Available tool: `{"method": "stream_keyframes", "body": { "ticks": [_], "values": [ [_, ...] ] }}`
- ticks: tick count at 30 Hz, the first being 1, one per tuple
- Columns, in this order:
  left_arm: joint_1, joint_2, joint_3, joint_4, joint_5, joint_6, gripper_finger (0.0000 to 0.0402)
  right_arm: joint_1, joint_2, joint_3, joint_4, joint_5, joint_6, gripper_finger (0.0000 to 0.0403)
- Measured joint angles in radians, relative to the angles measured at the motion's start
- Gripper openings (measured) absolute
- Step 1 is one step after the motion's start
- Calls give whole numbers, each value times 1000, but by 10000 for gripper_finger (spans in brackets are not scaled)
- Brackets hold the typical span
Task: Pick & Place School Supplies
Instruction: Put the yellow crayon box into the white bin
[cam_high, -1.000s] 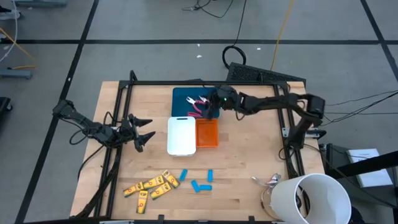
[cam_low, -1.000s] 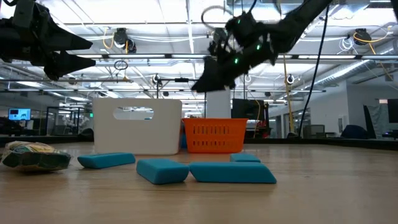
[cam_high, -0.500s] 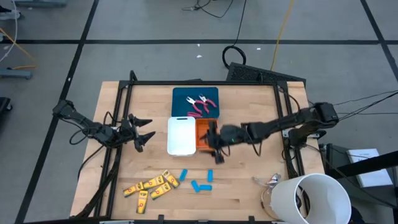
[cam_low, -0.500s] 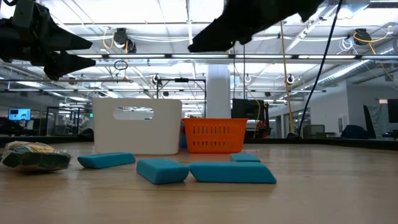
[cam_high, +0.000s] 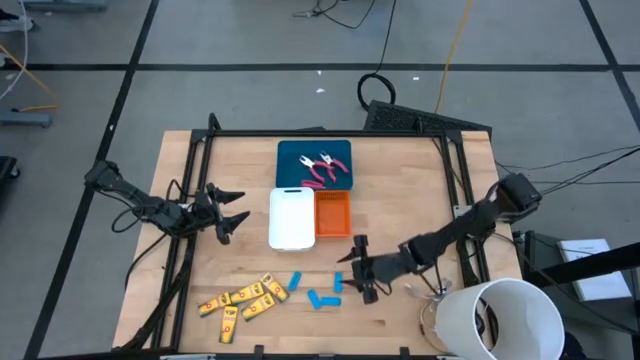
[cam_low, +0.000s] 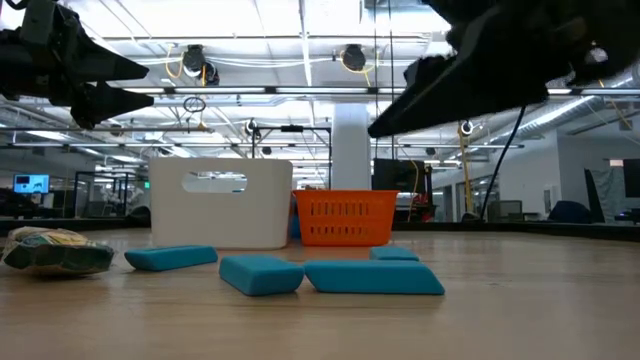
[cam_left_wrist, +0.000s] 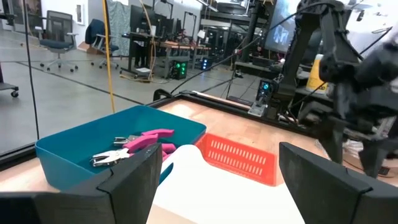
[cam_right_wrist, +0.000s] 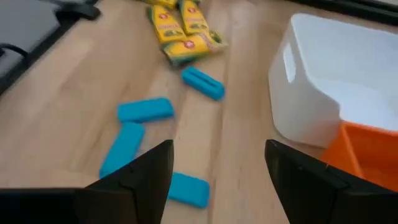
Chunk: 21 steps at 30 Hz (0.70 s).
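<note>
Three pink-handled tools (cam_high: 322, 166) lie in the teal tray (cam_high: 290, 156) at the table's far middle; they also show in the left wrist view (cam_left_wrist: 134, 142). Several yellow pieces (cam_high: 245, 296) and several blue pieces (cam_high: 318, 291) lie on the table near its front edge. My right gripper (cam_high: 357, 268) hovers open and empty just right of the blue pieces (cam_right_wrist: 145, 109), clear of the table (cam_low: 400, 110). My left gripper (cam_high: 232, 212) is open and empty, held above the table left of the white tray.
A white tray (cam_high: 292, 217) and an orange tray (cam_high: 333, 213) stand side by side in the middle, in front of the teal tray. A big white cup (cam_high: 505, 318) lies at the near right corner, with a small clear crumpled thing (cam_high: 435, 292) beside it.
My right gripper has swung from over the teal tray toward the table's near edge, past the orange tray, and now hangs by the blue pieces. The pink tools stay in the teal tray.
</note>
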Motion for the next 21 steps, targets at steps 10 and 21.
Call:
{"method": "stream_keyframes", "body": {
  "ticks": [10,21],
  "values": [
    [0,0,0,0,0,0,324,33,158,4,115,32,6,247],
    [0,0,0,0,0,0,324,23,252,5,138,33,-65,247]
  ]
}}
